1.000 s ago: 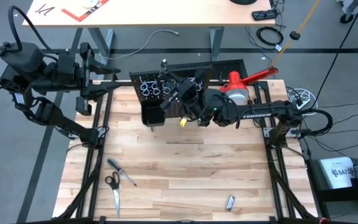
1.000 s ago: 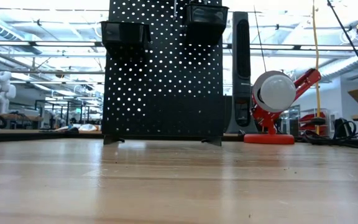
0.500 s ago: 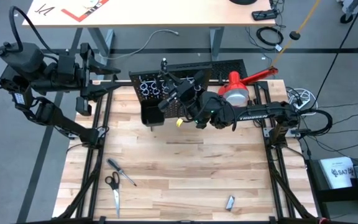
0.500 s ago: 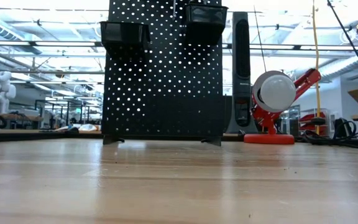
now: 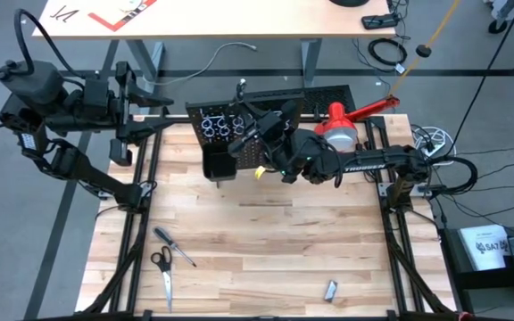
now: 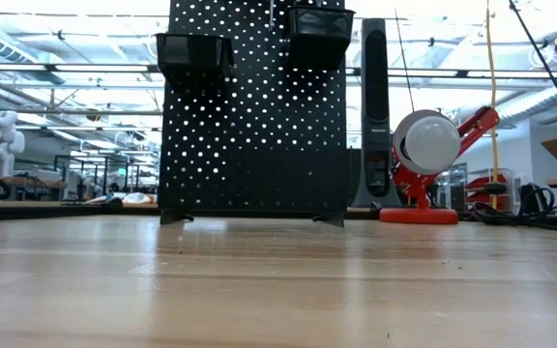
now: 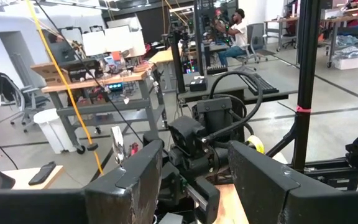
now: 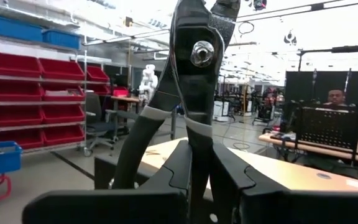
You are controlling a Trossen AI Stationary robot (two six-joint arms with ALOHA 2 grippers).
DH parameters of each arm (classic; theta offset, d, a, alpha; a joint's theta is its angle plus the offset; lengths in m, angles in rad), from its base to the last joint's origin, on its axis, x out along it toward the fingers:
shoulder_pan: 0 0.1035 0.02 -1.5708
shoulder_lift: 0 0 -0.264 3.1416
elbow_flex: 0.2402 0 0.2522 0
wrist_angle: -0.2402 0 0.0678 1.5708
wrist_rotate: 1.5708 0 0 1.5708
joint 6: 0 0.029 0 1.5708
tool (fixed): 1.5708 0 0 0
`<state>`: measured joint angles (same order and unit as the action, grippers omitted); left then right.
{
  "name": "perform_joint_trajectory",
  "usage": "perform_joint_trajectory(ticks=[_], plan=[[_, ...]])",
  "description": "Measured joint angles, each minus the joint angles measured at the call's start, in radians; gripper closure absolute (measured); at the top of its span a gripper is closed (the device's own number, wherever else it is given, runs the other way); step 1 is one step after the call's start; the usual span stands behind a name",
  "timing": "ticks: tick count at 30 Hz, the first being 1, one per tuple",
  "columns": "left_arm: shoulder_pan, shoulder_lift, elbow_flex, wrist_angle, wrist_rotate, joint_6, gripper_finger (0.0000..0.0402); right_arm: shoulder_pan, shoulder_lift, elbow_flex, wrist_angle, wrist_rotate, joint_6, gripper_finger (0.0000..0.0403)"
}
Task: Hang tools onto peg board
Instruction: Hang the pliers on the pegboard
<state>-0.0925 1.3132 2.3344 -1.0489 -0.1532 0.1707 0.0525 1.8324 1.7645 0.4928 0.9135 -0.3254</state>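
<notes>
Right end effector (image 5: 259, 143) clamped on pliers (image 8: 188, 93), above peg board (image 5: 239, 120)

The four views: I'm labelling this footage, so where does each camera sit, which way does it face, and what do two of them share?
High: above the table, looking straight down; both arms show, right gripper at the peg board, left arm parked off the table's left.
Low: at tabletop height, facing the peg board and lamp; no arm shows.
Left wrist: looks past the open left gripper into the room.
Right wrist: looks past the right gripper shut on pliers.
High and low share the peg board and lamp.
</notes>
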Motion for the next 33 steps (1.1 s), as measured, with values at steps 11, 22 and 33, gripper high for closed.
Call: perform_joint_trajectory(ticks=[11, 22, 33], plan=[[0.0, 0.0, 0.0, 0.0, 0.0, 0.0, 0.0208, 0.0, -0.001, 0.001, -0.047, 0.006, 0.031, 0.0379], [0.0, 0.0, 0.0, 0.0, 0.0, 0.0, 0.0208, 0.0, 0.042, 0.003, 0.023, 0.002, 0.038, 0.0379], [0.0, 0.0, 0.0, 0.0, 0.0, 0.0, 0.0208, 0.0, 0.053, 0.002, 0.069, 0.002, -0.003, 0.0379]])
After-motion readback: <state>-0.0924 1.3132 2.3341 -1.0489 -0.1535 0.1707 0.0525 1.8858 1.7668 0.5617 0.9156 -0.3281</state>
